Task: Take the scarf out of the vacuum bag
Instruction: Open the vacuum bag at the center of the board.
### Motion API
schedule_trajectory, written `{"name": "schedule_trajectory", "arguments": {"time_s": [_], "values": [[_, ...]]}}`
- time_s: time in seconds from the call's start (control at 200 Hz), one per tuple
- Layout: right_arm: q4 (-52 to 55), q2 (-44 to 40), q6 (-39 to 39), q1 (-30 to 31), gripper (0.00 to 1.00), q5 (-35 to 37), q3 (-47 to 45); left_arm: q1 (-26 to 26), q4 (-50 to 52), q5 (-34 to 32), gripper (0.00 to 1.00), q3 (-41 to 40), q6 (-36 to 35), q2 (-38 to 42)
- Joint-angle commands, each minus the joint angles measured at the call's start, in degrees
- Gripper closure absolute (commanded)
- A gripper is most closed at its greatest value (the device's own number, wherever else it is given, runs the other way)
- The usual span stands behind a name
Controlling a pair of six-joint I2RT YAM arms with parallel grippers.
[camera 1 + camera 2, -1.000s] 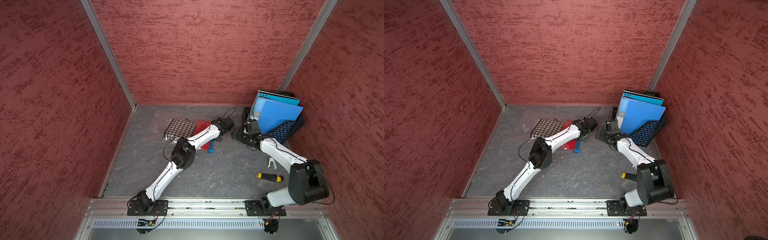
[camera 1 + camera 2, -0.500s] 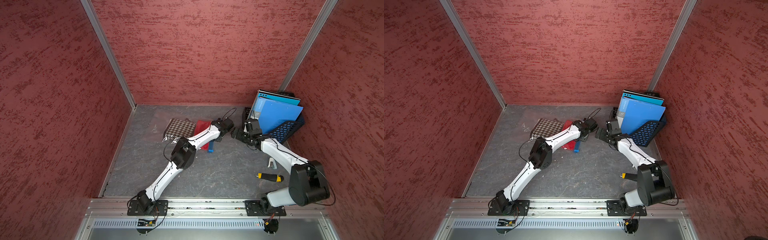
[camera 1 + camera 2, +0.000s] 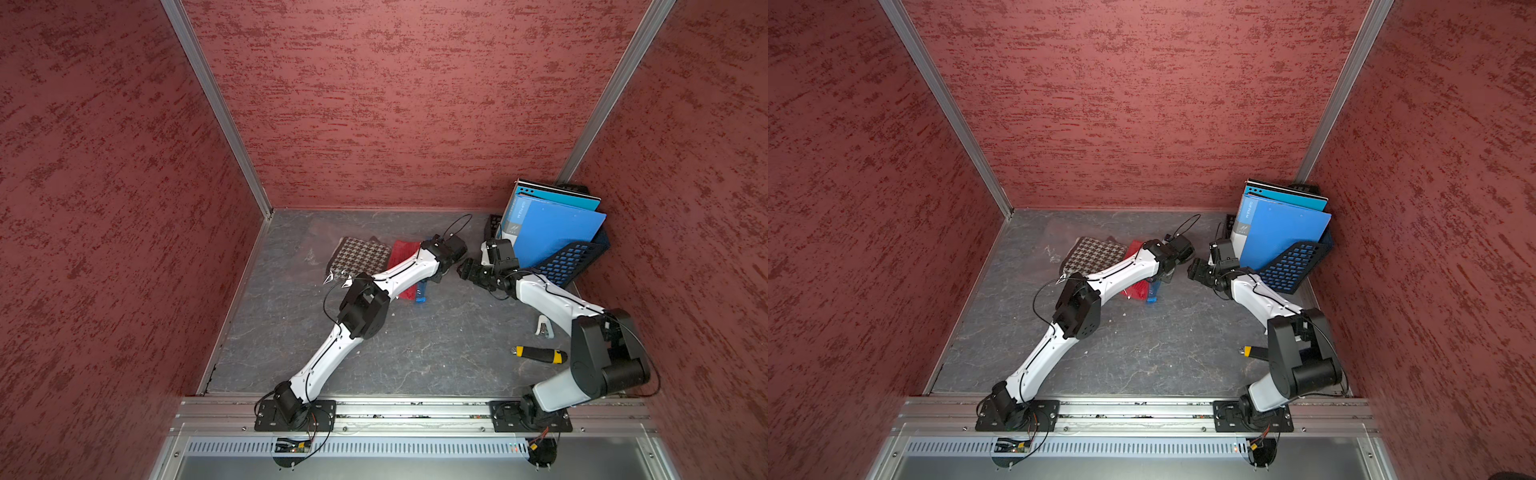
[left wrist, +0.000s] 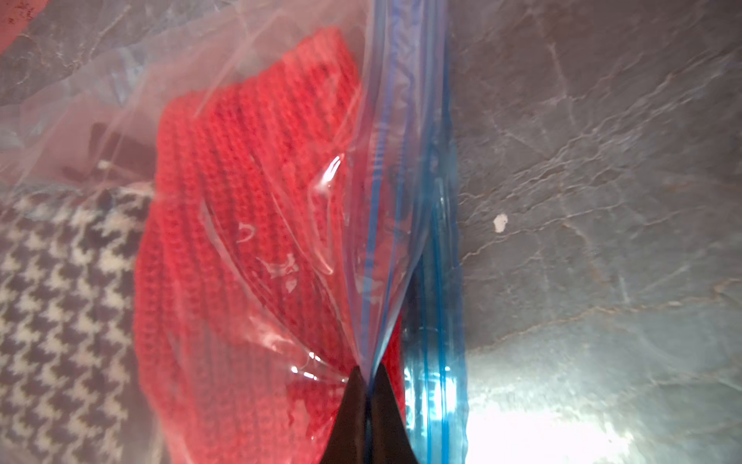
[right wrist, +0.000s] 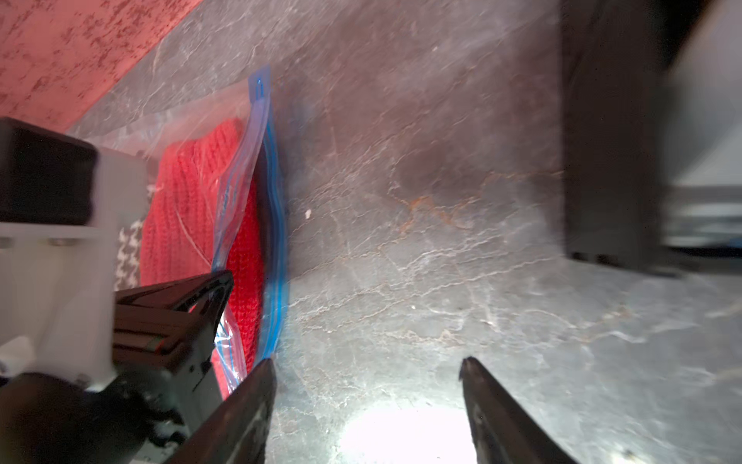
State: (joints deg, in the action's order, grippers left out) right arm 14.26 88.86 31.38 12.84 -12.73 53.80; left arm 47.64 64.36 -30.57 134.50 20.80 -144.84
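Now the left pincer (image 4: 367, 373) has clamped the blue zip lip (image 4: 385, 201) of the clear crinkly vacuum bag (image 4: 120, 92) at eleven o'clock on the grey table (image 3: 415, 353), red knitted scarf (image 4: 225, 225) still inside, right pincer (image 5: 366, 360) narrowing, empty.

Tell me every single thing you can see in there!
bag: one, clear with a blue zip strip, far half of the table
red scarf: one, red, inside the bag by the zip strip
checked cloth: one, black and white, inside the bag beside the red scarf
folders: at least two, blue, standing in the basket
basket: one, dark blue, far right corner
tool: one, black and yellow, on the table, right side
stapler: one, whitish, perhaps a stapler, beside the tool
table: one, grey
walls: three, red, around the table
left gripper: one, black, shut on the bag's top lip
right gripper: one, black, open, over bare table beside the zip strip
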Motion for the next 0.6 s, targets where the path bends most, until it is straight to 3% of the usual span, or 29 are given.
{"name": "schedule_trajectory", "arguments": {"time_s": [0.0,0.085,0.311,0.596], "values": [[-6.1,2.7,0.5,-0.2,0.29,-10.7,-0.2,-0.6,-0.4,-1.1,1.0,-0.5,1.2,3.8],[-10.8,5.1,2.0,-0.2,0.35,-17.7,0.4,-0.8,-0.6,-0.9,1.0,-1.2,1.4,4.9],[-24.7,13.8,8.3,-0.1,0.36,-29.7,1.5,-1.1,-1.1,-0.4,1.0,-4.0,3.0,6.7],[-36.5,21.1,13.6,0.8,0.41,-34.1,3.5,-1.1,-3.0,1.4,1.0,-7.6,5.1,8.3]]}}
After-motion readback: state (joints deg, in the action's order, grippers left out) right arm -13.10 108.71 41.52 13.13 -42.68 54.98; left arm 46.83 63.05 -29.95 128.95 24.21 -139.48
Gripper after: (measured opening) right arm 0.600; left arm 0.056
